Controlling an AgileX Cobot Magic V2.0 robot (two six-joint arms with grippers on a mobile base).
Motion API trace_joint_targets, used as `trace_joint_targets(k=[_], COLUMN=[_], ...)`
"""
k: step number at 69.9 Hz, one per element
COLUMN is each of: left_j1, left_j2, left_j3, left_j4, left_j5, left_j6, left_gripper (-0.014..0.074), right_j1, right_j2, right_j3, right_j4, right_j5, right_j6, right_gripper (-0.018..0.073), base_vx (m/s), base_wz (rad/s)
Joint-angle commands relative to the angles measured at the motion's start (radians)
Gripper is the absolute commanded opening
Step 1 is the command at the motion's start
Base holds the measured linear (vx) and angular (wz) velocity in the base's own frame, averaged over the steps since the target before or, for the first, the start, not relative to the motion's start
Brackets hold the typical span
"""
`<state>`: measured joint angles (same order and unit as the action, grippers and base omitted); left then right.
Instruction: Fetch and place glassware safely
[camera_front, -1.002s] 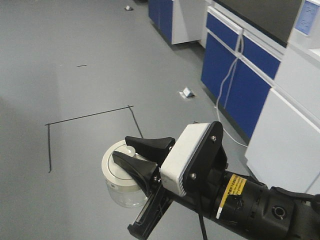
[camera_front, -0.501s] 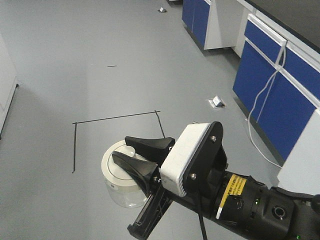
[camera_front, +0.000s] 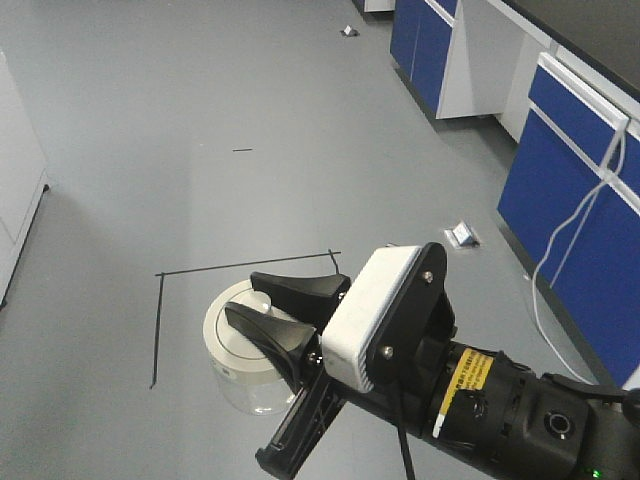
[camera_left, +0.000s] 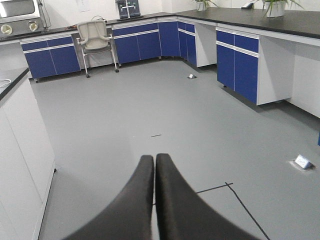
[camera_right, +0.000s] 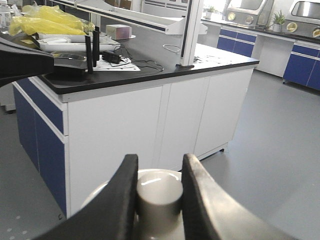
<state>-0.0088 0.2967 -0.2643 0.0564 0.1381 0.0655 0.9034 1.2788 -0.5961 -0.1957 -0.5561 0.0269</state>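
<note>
Where the right gripper (camera_front: 245, 297) reaches out over the grey floor (camera_front: 150, 120), its two black fingers (camera_front: 295, 287) pinch the central knob (camera_right: 159, 197) of the cream-white lid (camera_front: 232, 350): a narrow set, clamped on the knob from both sides. The glass jar (camera_front: 245, 392) hangs upright under the lid, carried clear of the floor; in the front view it shows inside a black tape corner (camera_front: 245, 265). The left gripper (camera_left: 154, 158) has its fingers pressed together, nothing between them, aimed forward across the room. At the right of the front view stand blue cabinets (camera_front: 575, 130), a white cable (camera_front: 560, 265) dangling down one door, a floor socket (camera_front: 462, 235) near them. Right wrist view: a white-fronted bench (camera_right: 150, 110) with a black top beyond the jar.
</note>
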Motion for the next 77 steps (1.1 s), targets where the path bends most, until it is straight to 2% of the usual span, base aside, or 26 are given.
trace_joint_targets(k=[1, 77], left_j1=[-0.007, -0.007], left_j2=[0.007, 0.007], left_j3=[-0.027, -0.027], left_j4=[-0.006, -0.006], left_j5=[-0.069, -0.069], left_j6=[-0.007, -0.007], left_gripper=[-0.0007, -0.0007], right_j1=[-0.001, -0.001], right_j2=[-0.033, -0.033], right_j3=[-0.032, -0.032], right_j4=[0.003, 0.003], right_j5=[-0.107, -0.107], right_j6=[-0.007, -0.007], right_gripper=[-0.0003, -0.0003], base_vx=[0.36, 0.43], base_wz=[0.08, 0.12])
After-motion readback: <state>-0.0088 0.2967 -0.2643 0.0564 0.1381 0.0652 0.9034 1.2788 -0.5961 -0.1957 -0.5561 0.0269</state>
